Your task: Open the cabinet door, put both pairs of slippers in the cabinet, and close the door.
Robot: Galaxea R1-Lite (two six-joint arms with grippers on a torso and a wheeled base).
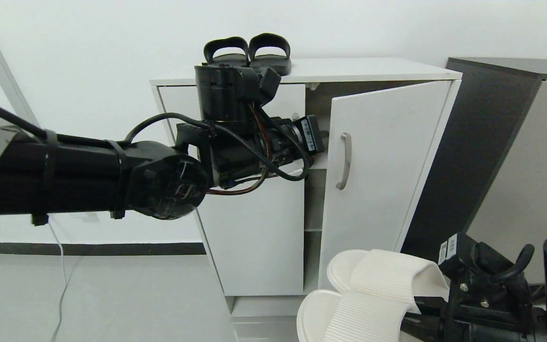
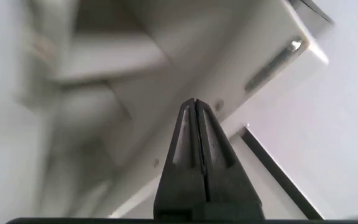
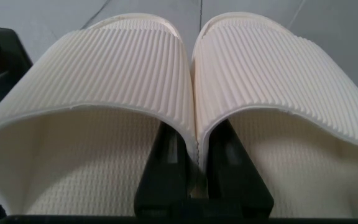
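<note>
L arm (image 1: 88,175) stretched out roughly horiz., wrist up at the cabinet (image 1: 373,69) front, by the gap next to the door (image 1: 378,180), which is swung partway open. L gripper (image 2: 195,109) fingers pressed together w/ nothing between, pointing at the door edge. R arm (image 1: 482,285) low, near the cabinet base. R gripper (image 3: 196,155) clamped on the white slippers (image 1: 373,289), one finger inside each, inner walls pinched together. Black slippers (image 1: 249,52) on cabinet top, side by side.

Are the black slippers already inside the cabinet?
No, the black slippers rest on top of the cabinet, not inside it.
</note>
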